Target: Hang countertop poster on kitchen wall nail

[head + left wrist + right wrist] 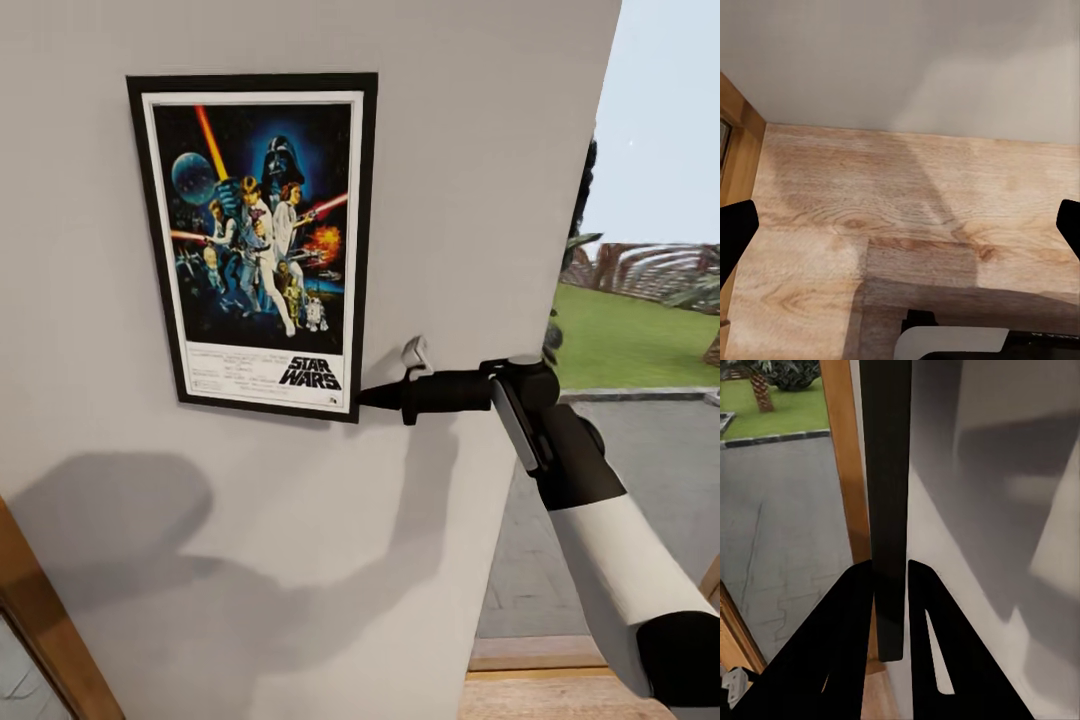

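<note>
The framed Star Wars poster [255,240] is held just in front of the pale grey wall [300,560], upright and slightly tilted. My right gripper [366,397] is shut on the poster's lower right corner. In the right wrist view its black fingers [851,630] pinch the thin black frame edge [889,472] from both sides. Any wall nail is hidden behind the poster. The kitchen countertop is out of view. My left gripper [902,229] hangs open over a wooden floor [907,195], its two black fingertips [735,232] far apart with nothing between them.
The wall ends at a vertical corner [590,200] to the right of the poster. Beyond it lie paved ground [660,450] and a lawn [630,335]. A wooden frame [40,620] runs up the lower left. Light wooden flooring [540,695] lies below.
</note>
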Robot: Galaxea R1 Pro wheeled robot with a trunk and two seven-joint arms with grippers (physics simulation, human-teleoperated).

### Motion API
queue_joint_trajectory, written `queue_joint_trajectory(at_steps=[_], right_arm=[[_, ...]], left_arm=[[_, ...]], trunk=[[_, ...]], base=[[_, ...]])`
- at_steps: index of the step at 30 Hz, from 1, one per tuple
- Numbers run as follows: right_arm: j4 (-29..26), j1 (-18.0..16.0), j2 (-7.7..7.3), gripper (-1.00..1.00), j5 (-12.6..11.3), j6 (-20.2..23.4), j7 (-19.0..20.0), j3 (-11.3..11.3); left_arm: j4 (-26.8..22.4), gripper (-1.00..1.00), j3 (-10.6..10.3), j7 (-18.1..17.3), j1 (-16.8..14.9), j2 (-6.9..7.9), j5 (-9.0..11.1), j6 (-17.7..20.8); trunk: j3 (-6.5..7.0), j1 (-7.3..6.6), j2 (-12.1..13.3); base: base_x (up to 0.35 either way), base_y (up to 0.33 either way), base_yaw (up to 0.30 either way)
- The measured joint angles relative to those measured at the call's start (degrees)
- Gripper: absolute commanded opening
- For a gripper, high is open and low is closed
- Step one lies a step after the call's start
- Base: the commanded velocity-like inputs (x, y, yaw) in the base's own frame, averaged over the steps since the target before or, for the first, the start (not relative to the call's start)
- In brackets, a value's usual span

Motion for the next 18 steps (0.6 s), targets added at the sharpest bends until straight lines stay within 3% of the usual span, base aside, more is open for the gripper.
queue_joint_trajectory(at_steps=[18], right_arm=[[0.0,0.8,0.0,-1.0,0.1,-1.6,0.0,0.1]], left_arm=[[0.0,1.0,0.0,0.0,0.0,0.0,0.0,0.0]], trunk=[[0.0,0.0,0.0]], base=[[0.0,0.0,0.0]])
